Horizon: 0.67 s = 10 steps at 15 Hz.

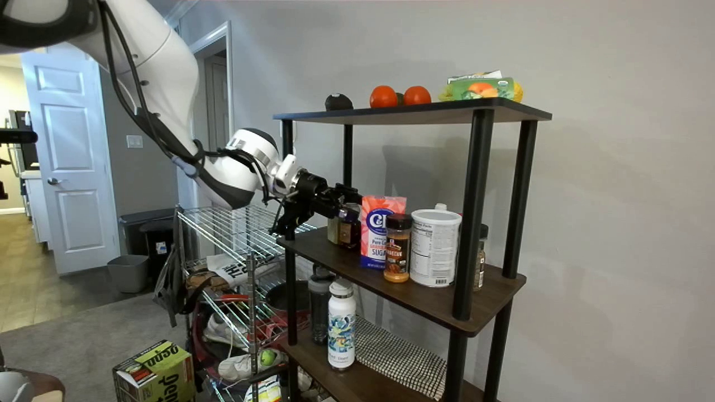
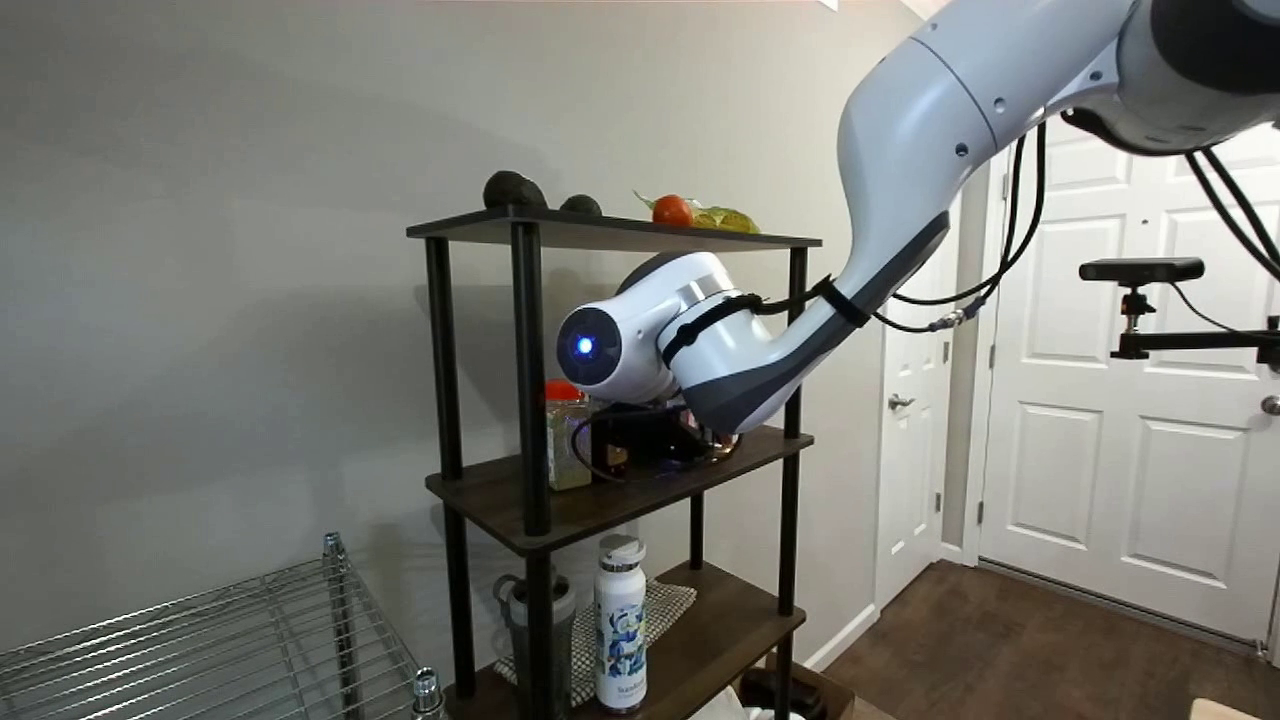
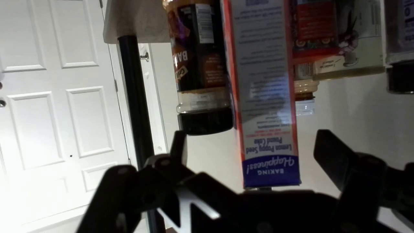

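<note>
Two fingers (image 3: 333, 157) of the gripper (image 3: 252, 137) stand wide apart in the wrist view, with nothing clasped; the sugar box (image 3: 265, 106) appears straight ahead, within the span between them, a visible gap on either side. Lettering and caps read inverted here, so the box is upright: its long axis runs vertically, its blue end points up, and its narrow side panel faces the gripper, the broad faces turned toward the fingers. A barbecue seasoning jar (image 3: 203, 64) stands just beside the box, toward the finger at picture left, its black cap lower than the box's top; on the opposite side a red-labelled container (image 3: 315, 29) is partly visible. In an exterior view, the gripper on the only arm (image 1: 170, 72) reaches just beside the upper part of the box, which rests on the middle shelf (image 1: 341, 258) with its printed front turned across the line of approach; contact cannot be told. A dark bottle (image 1: 349, 229) appears beneath the fingers. In an exterior view, the arm's wrist (image 2: 640, 340) hides the fingers, and the box cannot be made out; a red-lidded jar (image 2: 568, 440) stands near the wrist.
</note>
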### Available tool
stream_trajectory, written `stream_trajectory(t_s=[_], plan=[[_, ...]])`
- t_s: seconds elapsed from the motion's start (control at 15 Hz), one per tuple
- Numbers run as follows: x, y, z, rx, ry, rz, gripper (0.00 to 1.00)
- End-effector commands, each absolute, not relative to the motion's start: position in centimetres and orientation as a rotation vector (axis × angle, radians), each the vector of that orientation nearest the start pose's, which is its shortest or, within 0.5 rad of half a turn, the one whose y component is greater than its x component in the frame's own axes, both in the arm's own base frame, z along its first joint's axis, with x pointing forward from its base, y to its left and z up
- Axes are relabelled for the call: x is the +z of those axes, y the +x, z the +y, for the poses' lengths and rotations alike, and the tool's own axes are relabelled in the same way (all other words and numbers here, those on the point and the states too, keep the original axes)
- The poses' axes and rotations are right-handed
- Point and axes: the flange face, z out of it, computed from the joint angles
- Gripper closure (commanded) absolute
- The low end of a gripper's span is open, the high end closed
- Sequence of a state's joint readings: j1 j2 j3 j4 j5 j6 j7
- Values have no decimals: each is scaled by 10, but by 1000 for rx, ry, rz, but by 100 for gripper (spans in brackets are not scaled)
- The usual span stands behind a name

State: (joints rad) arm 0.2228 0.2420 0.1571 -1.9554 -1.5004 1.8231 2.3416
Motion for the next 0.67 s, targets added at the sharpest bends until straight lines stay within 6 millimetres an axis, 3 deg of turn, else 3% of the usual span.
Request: stream_trajectory(t_s=[0.0, 0.13, 0.2, 0.27, 0.6], plan=[[393, 601, 137, 1514, 1769, -1161, 0], [392, 604, 133, 1505, 1769, -1156, 0], [392, 605, 132, 1503, 1770, -1154, 10], [391, 606, 132, 1501, 1771, -1152, 26], [389, 607, 132, 1498, 1770, -1146, 59]])
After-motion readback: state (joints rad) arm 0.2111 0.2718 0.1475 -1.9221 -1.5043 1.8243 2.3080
